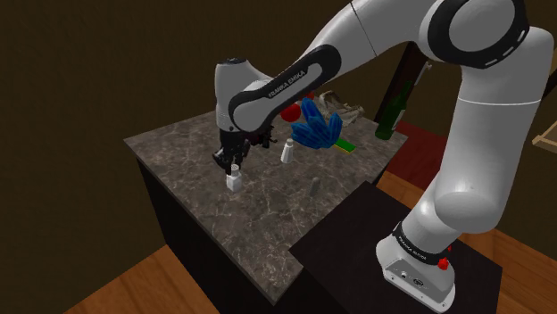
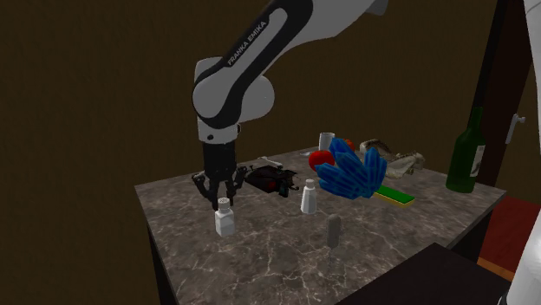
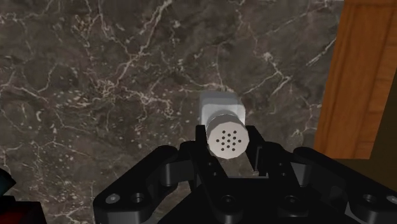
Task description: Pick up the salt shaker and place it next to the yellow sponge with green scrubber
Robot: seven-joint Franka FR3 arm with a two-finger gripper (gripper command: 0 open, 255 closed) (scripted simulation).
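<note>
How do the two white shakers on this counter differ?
One shaker is squat and blocky, its cap between the fingers of the open gripper. The other shaker is slimmer, tapers upward and stands free beside the blue object. Both are white and upright on the marbled counter.

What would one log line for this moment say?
stage: pick | gripper over salt shaker cap | shaker upright on counter | sponge apart, across counter
</note>
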